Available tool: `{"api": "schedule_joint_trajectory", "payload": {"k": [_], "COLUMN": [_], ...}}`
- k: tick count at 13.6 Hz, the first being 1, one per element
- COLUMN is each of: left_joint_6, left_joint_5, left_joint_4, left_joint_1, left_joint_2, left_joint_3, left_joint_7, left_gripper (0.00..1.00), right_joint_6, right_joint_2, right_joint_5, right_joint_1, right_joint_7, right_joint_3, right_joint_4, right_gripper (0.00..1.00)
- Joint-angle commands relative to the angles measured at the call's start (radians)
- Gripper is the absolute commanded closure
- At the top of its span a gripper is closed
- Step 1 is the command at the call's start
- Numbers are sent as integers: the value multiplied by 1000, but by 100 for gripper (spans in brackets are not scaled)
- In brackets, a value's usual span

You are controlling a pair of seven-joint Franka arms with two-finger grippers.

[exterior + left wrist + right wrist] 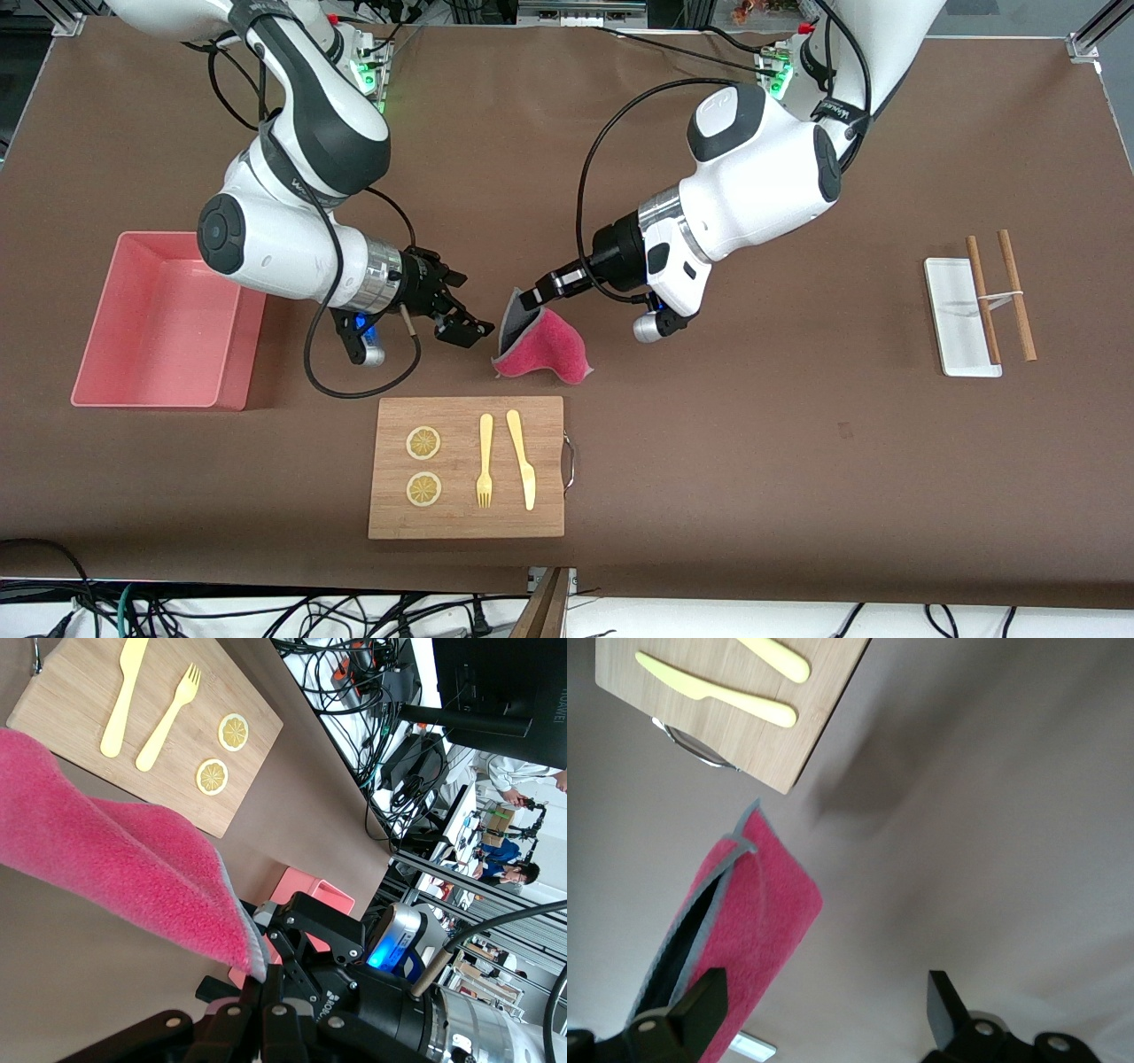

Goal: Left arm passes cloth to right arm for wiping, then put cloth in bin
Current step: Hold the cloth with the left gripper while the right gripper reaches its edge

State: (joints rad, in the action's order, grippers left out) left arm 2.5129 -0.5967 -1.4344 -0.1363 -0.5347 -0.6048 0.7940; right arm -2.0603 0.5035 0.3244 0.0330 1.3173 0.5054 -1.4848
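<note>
Centre of the front frame: left gripper is clamped on the upper edge of the cloth, which hangs folded, pink pile outward and grey backing showing at the rim, its lowest corner well above the brown table. Right gripper, jaws spread wide and holding nothing, sits centre-left just beside the cloth without touching it. Bin is at mid-left; wooden board with lemon slices, fork and knife lower centre; white tray with chopsticks at mid-right.
</note>
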Motion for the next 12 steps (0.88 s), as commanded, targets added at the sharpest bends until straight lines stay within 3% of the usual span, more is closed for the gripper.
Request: {"api": "schedule_joint_trajectory", "payload": {"k": [1, 12], "left_joint_6": [1, 1], "left_joint_5": [-15, -15], "left_joint_4": [26, 26], "left_joint_1": [-8, -8], "left_joint_2": [-11, -11], "left_joint_3": [3, 3], "left_joint_7": [-4, -4], "left_gripper": [100, 100], "right_joint_6": [-12, -127], "right_joint_2": [-2, 67], "right_joint_5": [28, 28], "right_joint_1": [-2, 31], "right_joint_7": [2, 20], "right_joint_3": [7, 25], "right_joint_4": [-5, -6], "right_gripper": [1, 1]}}
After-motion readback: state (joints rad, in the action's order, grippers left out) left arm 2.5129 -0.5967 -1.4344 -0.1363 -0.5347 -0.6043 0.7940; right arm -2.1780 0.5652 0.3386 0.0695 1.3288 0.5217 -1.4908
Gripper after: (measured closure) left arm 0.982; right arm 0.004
